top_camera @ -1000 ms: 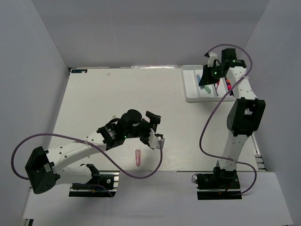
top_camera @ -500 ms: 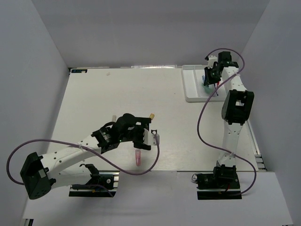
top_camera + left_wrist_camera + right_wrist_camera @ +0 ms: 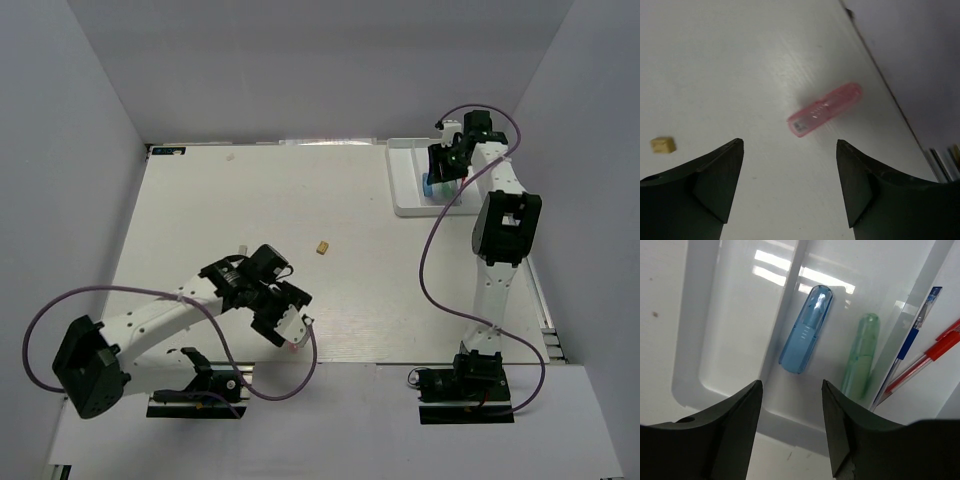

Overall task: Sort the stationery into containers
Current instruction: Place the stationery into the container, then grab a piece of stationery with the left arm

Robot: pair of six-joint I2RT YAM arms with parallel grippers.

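Your left pincer (image 3: 789,148) stood released, its two dark fingers spread wide over the bench (image 3: 715,60) with nothing between them. Just ahead of the fingertips, and a little toward the right-hand finger, lay the pink capsule-shaped piece (image 3: 825,109), flat on the bench, slanted, and touching neither finger. Off beyond the left-hand finger sat a small tan bit (image 3: 663,144), well apart from the pink piece. From above, that pincer hung low near the front edge of the bench and covered nearly all of the pink piece, so only a sliver of it showed at the fingertips. Your right pincer (image 3: 791,389) was also released and grasped nothing; it hovered over the white tray (image 3: 702,330) at the far right of the bench. Straight ahead of its fingertips, the blue capsule-shaped piece (image 3: 806,329) lay loose on the tray floor, close against a divider on its left. To the right of that, ahead of the right-hand finger, lay the green capsule-shaped piece (image 3: 861,355), in the same compartment and apart from the blue one. Farther right, past the next divider, lay a blue pen (image 3: 912,342) and red pens (image 3: 935,352) together.
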